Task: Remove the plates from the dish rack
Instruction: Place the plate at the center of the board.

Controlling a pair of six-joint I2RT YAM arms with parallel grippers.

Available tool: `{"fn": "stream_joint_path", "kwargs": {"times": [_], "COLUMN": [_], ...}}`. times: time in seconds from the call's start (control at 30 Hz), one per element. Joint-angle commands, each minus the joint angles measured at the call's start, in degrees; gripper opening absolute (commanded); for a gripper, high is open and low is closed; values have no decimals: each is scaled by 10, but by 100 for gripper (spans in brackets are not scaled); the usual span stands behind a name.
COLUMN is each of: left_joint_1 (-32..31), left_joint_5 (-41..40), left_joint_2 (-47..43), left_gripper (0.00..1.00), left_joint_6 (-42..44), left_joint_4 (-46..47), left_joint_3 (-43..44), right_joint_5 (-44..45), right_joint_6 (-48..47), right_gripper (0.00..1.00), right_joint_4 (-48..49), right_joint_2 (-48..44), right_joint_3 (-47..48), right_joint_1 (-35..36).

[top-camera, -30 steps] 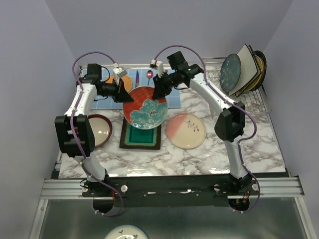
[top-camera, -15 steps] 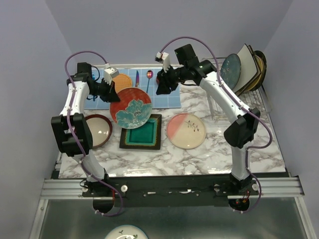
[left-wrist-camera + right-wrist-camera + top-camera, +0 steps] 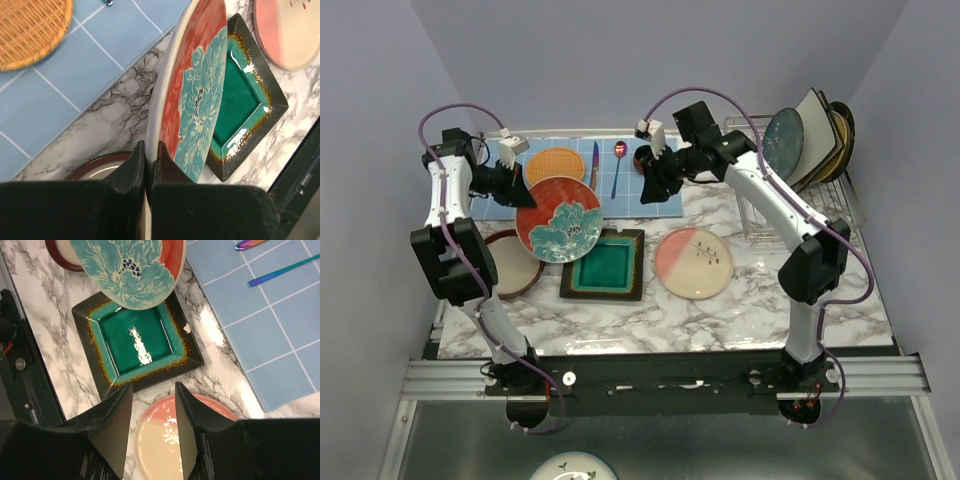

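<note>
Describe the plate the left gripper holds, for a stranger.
Find the blue tiled mat at the back of the marble table. At its near edge the left gripper pinches a round plate by the rim. It alone is red with a large teal flower.

No legible text, no labels, no numbers (flowered plate (image 3: pixel 558 220) shows pattern only)

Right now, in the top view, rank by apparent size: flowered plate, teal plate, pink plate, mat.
1. Mat, though partly hidden.
2. Flowered plate and teal plate, about alike.
3. Pink plate.
</note>
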Motion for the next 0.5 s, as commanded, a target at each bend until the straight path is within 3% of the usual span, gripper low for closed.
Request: {"fn": "stream_joint_path", "kwargs": {"times": [0.0, 0.47], "left_joint_1": [45, 88], "left_joint_5": [104, 22], "left_joint_2": [17, 40], "left_gripper": [0, 0], "left_joint_6": [26, 87], "left_joint_4": [-65, -105], "left_joint_3": [21, 59], "right_joint_5": [-8, -21], "right_joint_6": [-2, 11], "right_gripper": [47, 47], "right_joint_4": [17, 28], "right_joint_2": [-23, -21], "right_joint_3": [-32, -54], "right_joint_1": [4, 4]}}
